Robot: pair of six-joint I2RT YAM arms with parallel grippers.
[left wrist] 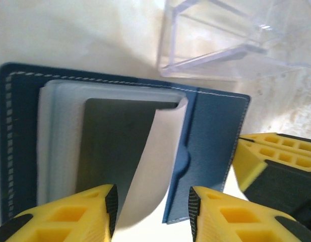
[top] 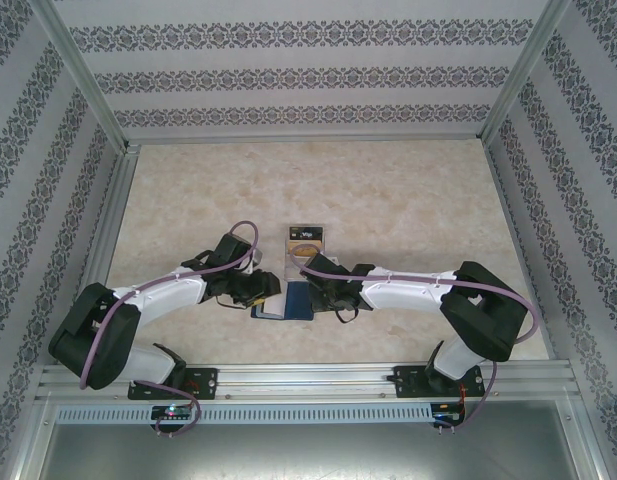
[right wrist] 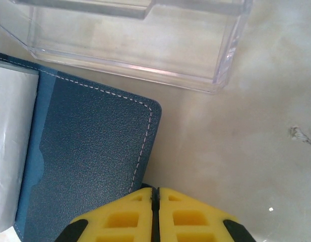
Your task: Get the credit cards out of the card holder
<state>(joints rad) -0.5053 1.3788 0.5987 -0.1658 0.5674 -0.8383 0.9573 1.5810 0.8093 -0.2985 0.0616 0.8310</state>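
The card holder (top: 288, 300) is a navy wallet lying open on the table between my two grippers. In the left wrist view its pale inner panels (left wrist: 59, 136) hold a dark credit card (left wrist: 115, 146), and a pale flap (left wrist: 158, 156) curls up off it. My left gripper (left wrist: 151, 214) is open. Its fingers straddle the flap's lower edge and the blue panel's (left wrist: 210, 136) edge, touching neither. My right gripper (right wrist: 155, 194) is shut, with its tips at the card holder's (right wrist: 89, 151) right edge near the corner. It also appears beside that edge in the left wrist view (left wrist: 276, 166).
A clear acrylic stand (top: 306, 240) sits just behind the wallet with a dark card-like thing upright in it. Its base is close to the wallet's far edge (left wrist: 221, 45) (right wrist: 135, 40). Patterned walls and metal rails (top: 118, 200) enclose the beige table.
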